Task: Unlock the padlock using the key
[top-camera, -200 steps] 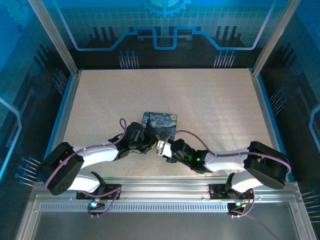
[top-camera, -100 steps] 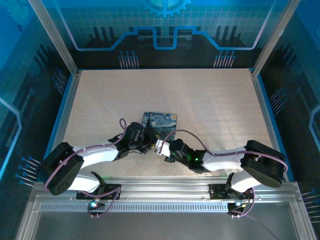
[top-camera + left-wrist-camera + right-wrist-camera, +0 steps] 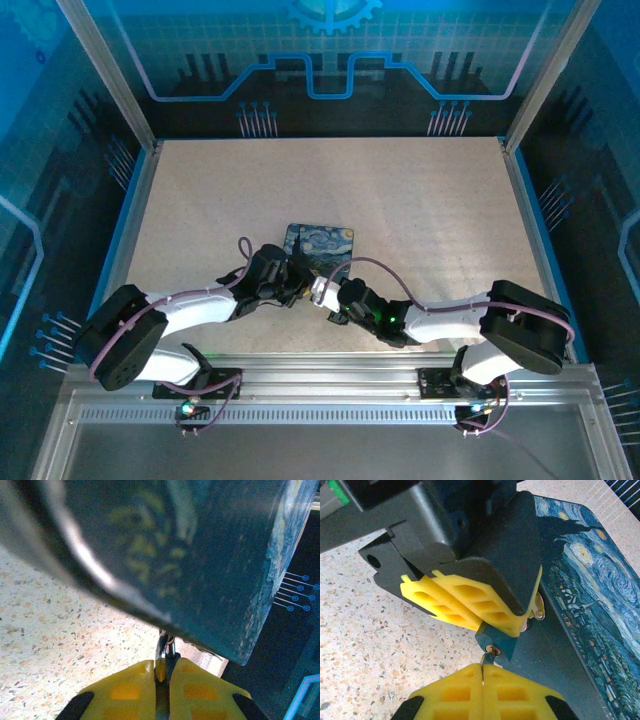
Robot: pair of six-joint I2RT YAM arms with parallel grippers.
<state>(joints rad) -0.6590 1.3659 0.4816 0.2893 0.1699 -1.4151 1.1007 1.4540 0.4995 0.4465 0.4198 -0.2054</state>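
Observation:
The padlock (image 3: pixel 506 641) is a small dark body with a brass keyhole facing my right gripper, and its silvery shackle (image 3: pixel 538 608) pokes out behind. My left gripper (image 3: pixel 516 625) is shut on it just above the table, beside the tin. My right gripper (image 3: pixel 483 674) is shut on the key (image 3: pixel 485 660), a thin metal sliver whose tip touches the keyhole. From above, the left gripper (image 3: pixel 299 286) and right gripper (image 3: pixel 322 296) meet tip to tip. In the left wrist view the padlock (image 3: pixel 165 652) sits between the pads of my left gripper (image 3: pixel 161 674).
The night-sky printed tin (image 3: pixel 320 243) lies flat right behind both grippers; its edge (image 3: pixel 580 605) runs along the padlock's right side. Speckled beige tabletop (image 3: pixel 420 200) spreads all around, bounded by blue side rails and a metal frame.
My right gripper has crept a little left towards the left gripper, closing on the key. The left arm and tin have stayed put.

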